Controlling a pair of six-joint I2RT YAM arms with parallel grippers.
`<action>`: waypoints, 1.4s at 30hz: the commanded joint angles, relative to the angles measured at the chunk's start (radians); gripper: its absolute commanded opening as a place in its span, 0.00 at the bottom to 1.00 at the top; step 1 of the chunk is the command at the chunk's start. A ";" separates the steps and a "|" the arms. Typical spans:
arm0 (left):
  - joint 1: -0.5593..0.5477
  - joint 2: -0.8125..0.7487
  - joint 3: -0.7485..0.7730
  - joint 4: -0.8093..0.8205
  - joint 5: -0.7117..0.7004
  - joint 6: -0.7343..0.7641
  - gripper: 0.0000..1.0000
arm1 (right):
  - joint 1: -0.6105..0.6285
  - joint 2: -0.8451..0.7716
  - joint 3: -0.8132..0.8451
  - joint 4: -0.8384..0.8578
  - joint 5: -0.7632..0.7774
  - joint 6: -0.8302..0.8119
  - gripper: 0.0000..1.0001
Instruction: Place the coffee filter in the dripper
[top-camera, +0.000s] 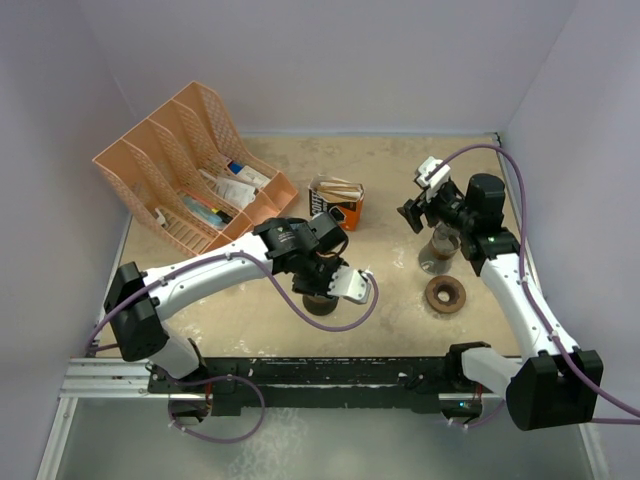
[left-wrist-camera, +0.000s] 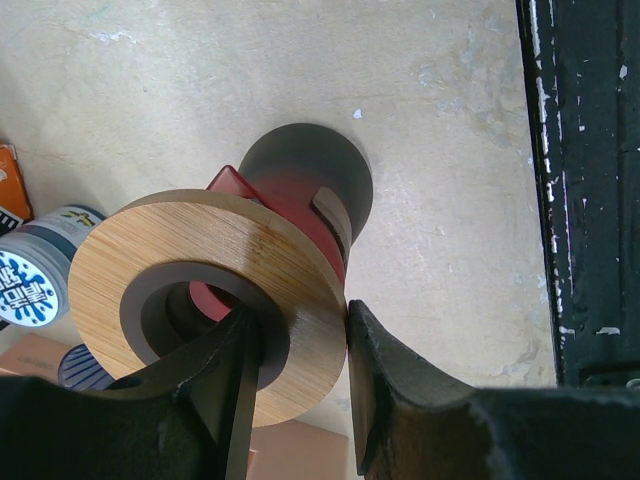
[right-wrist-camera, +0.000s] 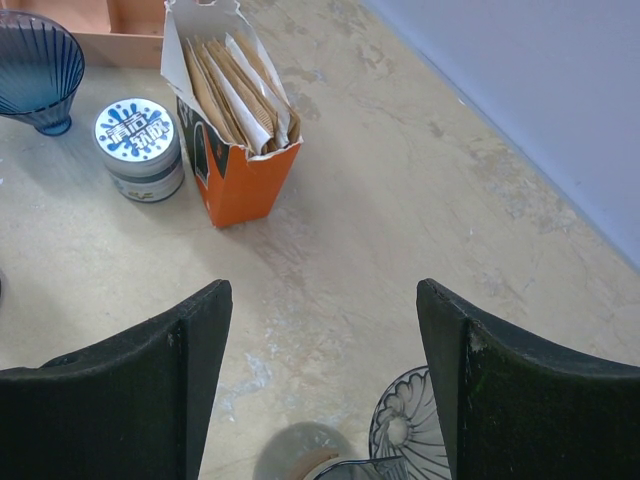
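An orange box (top-camera: 336, 202) holds brown paper coffee filters (right-wrist-camera: 240, 75); the box also shows in the right wrist view (right-wrist-camera: 245, 175). My right gripper (top-camera: 420, 212) is open and empty (right-wrist-camera: 322, 300), hovering above a clear ribbed glass dripper (right-wrist-camera: 405, 435) that stands right of centre (top-camera: 440, 248). My left gripper (top-camera: 325, 285) is shut (left-wrist-camera: 300, 330) on the rim of a wooden ring (left-wrist-camera: 215, 250), one finger inside the hole and one outside. The ring sits on a red dripper (left-wrist-camera: 310, 225) over a dark round base (left-wrist-camera: 310, 165). A blue glass dripper (right-wrist-camera: 35, 60) stands left of the box.
A pink file organizer (top-camera: 190, 160) with small packets fills the back left. A tin with a blue-and-white lid (right-wrist-camera: 137, 135) stands beside the orange box. A brown ring (top-camera: 445, 295) lies in front of the glass dripper. The black base rail (left-wrist-camera: 585, 200) runs along the near edge.
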 joint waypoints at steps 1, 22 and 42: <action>-0.010 -0.002 0.006 0.014 -0.008 -0.019 0.27 | -0.003 -0.020 -0.002 0.024 -0.017 -0.009 0.77; -0.026 -0.009 -0.009 -0.003 -0.008 -0.041 0.40 | -0.003 -0.008 -0.004 0.023 -0.003 -0.012 0.78; -0.024 -0.087 0.079 -0.032 0.003 -0.082 0.66 | -0.003 0.000 -0.017 0.051 0.075 0.000 0.97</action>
